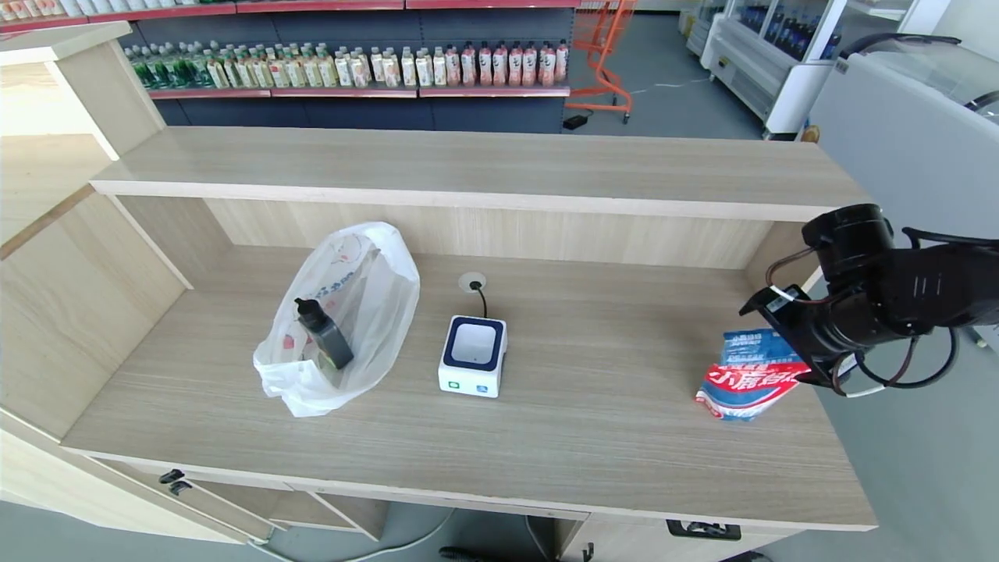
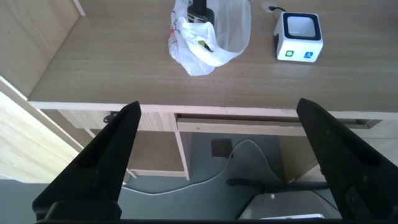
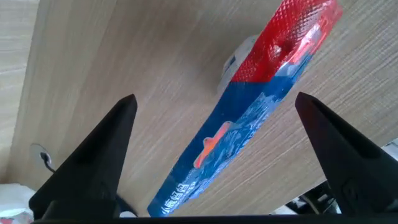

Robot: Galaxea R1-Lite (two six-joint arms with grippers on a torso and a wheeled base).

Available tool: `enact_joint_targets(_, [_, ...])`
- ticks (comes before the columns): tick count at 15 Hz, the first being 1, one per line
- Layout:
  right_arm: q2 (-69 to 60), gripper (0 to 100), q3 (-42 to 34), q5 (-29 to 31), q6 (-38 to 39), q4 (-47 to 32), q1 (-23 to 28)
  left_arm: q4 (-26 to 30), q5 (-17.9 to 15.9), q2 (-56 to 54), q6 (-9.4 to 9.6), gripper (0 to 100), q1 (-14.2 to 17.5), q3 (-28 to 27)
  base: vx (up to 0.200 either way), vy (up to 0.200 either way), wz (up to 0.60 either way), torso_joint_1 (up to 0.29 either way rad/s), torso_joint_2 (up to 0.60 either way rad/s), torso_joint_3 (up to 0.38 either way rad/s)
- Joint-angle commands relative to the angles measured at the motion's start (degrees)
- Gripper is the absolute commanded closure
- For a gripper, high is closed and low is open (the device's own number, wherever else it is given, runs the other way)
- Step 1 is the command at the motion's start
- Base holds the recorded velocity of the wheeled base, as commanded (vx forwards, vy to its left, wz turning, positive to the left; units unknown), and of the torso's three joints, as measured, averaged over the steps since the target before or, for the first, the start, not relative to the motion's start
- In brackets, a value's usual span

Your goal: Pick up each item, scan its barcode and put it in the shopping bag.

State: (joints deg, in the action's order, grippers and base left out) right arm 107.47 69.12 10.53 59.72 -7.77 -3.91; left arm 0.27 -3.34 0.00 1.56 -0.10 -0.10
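Pouch (image 1: 748, 378), right side of counter (image 1: 585, 390), judged soft and light; grasp mid-body; right tool (image 3: 214, 124) spread apart over it

Blue-and-red pouch (image 1: 743, 389), translucent white bag (image 1: 384, 275), white-and-navy scanner (image 1: 473, 356)

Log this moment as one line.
right hand: open at pouch | left hand: open, before counter | bottle: in shopping bag | scanner: beside bag

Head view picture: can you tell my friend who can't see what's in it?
The right gripper is open above a blue and red pouch at the right end of a wooden counter. A white scanner sits in the middle, and a shopping bag holding a dark bottle lies to its left.
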Motion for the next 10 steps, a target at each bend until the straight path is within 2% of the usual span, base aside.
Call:
enact_joint_targets(1, [7.5, 0, 2.6, 1.1, 0.0, 0.4, -1.5, 0.0, -0.1, 0.1, 0.02, 0, 0.0, 0.0, 0.0, 0.0, 0.0, 0.0, 0.0, 0.0])
enact_joint_targets(9, [15.1, 0, 4.1, 8.8, -0.8, 1.9, -5.7, 0.0, -0.1, 0.1, 0.02, 0, 0.0, 0.0, 0.0, 0.0, 0.0, 0.0, 0.0, 0.0])
enact_joint_targets(10, [15.1, 100, 3.9, 9.1, -3.0, 2.4, -5.9, 0.0, 0.0, 0.1, 0.02, 0, 0.0, 0.0, 0.0, 0.0, 0.0, 0.0, 0.0, 0.0])
